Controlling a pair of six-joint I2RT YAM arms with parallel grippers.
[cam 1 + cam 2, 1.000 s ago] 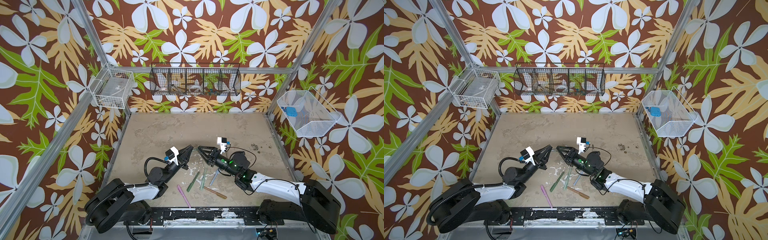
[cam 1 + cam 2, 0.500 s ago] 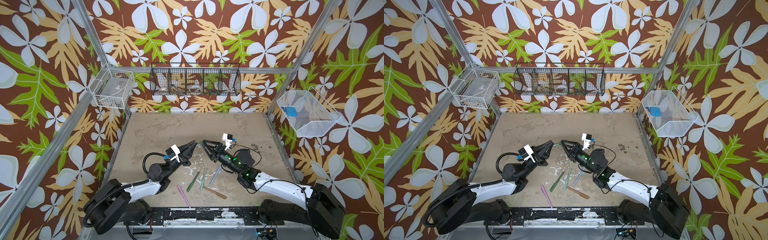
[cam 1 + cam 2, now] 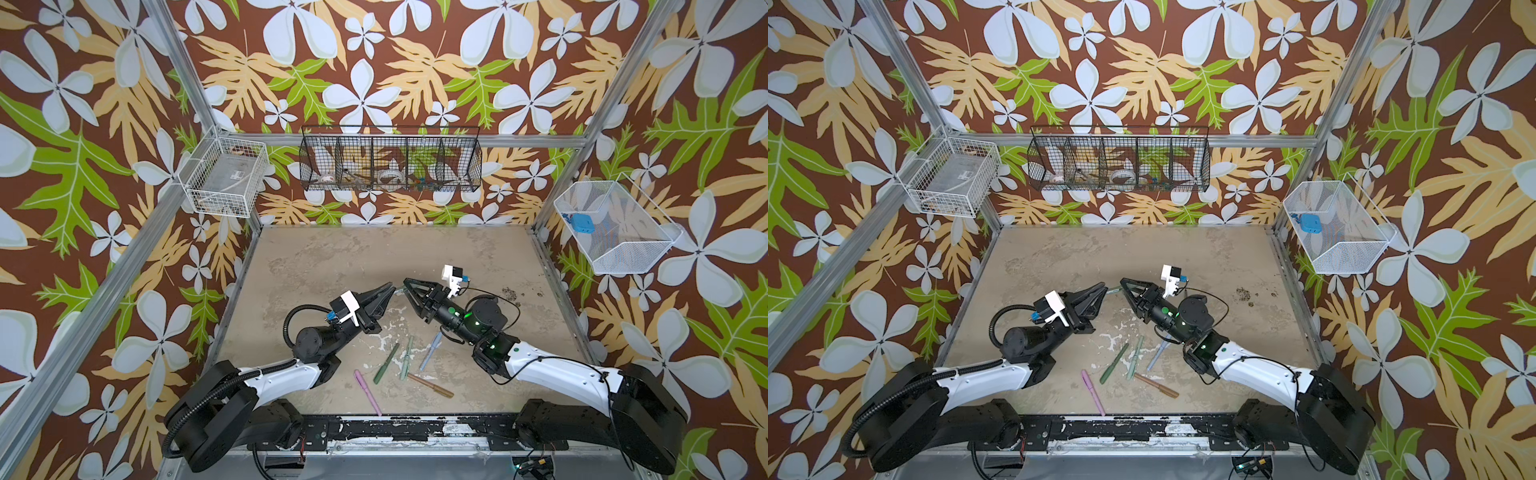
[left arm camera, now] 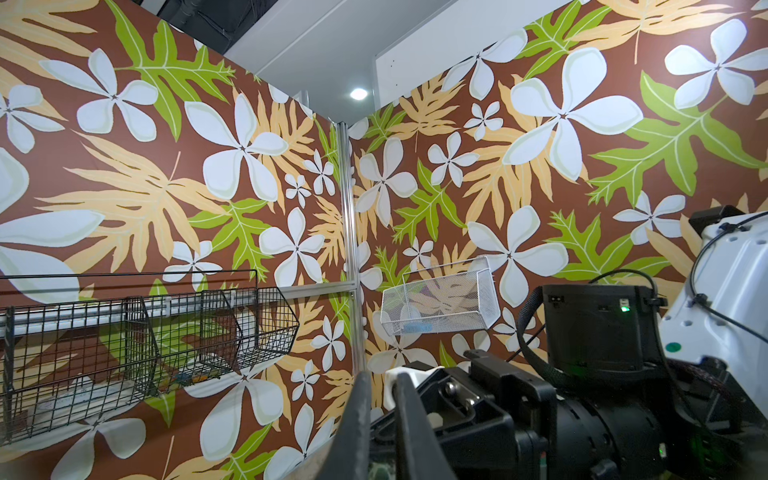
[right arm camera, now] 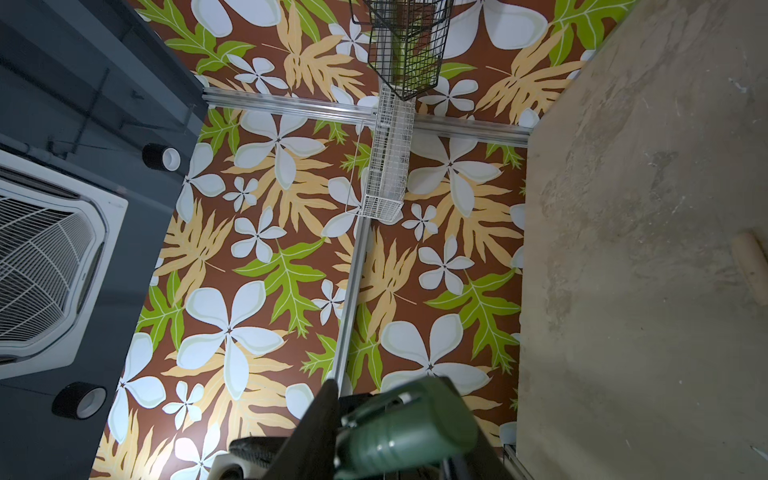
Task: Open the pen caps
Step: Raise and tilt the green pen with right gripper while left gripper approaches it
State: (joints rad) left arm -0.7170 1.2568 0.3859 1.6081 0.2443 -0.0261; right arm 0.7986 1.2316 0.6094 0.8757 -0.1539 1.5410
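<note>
My two grippers meet tip to tip in the air over the middle of the table. In both top views the left gripper (image 3: 390,289) (image 3: 1104,287) is shut on a green pen (image 3: 399,289), of which only a short piece shows between the tips. The right gripper (image 3: 406,284) (image 3: 1123,283) faces it. In the right wrist view a green pen cap (image 5: 411,432) fills the gap of the right gripper (image 5: 390,386), whose jaws are closing around it. In the left wrist view the left gripper (image 4: 380,376) has its fingers close together.
Several capped pens lie near the front edge: pink (image 3: 366,391), dark green (image 3: 385,363), light green (image 3: 407,358), light blue (image 3: 430,351), brown (image 3: 430,385). A beige tube (image 5: 750,266) lies on the table. A black wire basket (image 3: 390,164) and white baskets (image 3: 226,176) (image 3: 615,226) hang on the walls.
Both grippers have risen and moved toward the back, and their tips have stayed close together. The right gripper's jaws have narrowed around the green cap.
</note>
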